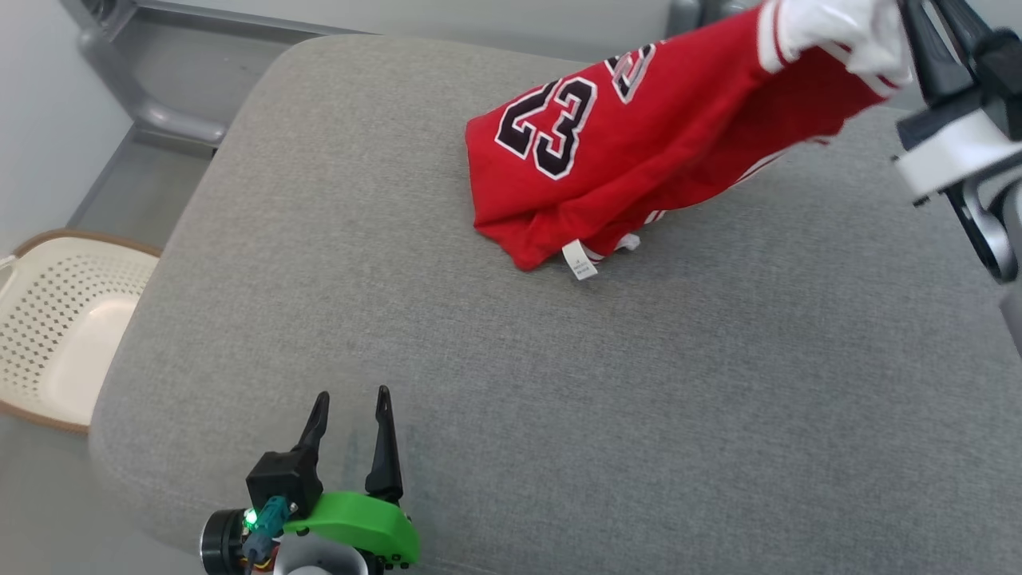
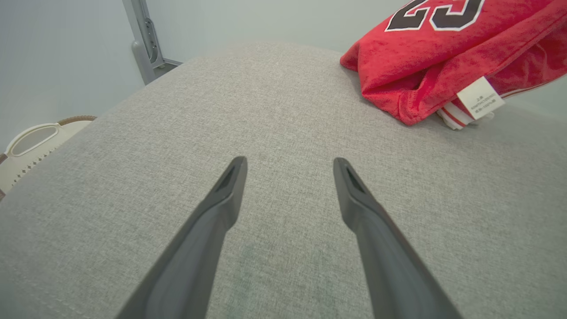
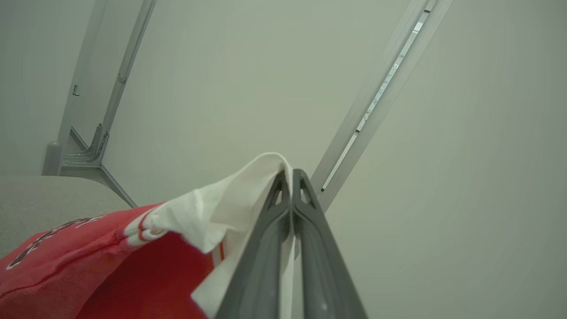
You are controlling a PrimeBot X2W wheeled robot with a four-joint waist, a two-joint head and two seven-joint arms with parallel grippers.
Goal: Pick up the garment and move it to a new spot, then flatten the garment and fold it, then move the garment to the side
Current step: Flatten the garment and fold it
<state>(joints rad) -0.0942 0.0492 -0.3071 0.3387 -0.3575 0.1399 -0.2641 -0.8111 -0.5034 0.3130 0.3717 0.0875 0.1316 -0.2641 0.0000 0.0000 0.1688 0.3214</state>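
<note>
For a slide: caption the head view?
Right gripper shut on the red jersey, one end raised above the grey cushion; left gripper open.

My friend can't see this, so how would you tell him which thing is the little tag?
Find the big grey cushion; toward its far right is a red shirt numbered 23. At the shirt's nearest corner sticks out the tag. It is a plain white rectangle with tiny print, unlike the red-striped white trim beside it.
</note>
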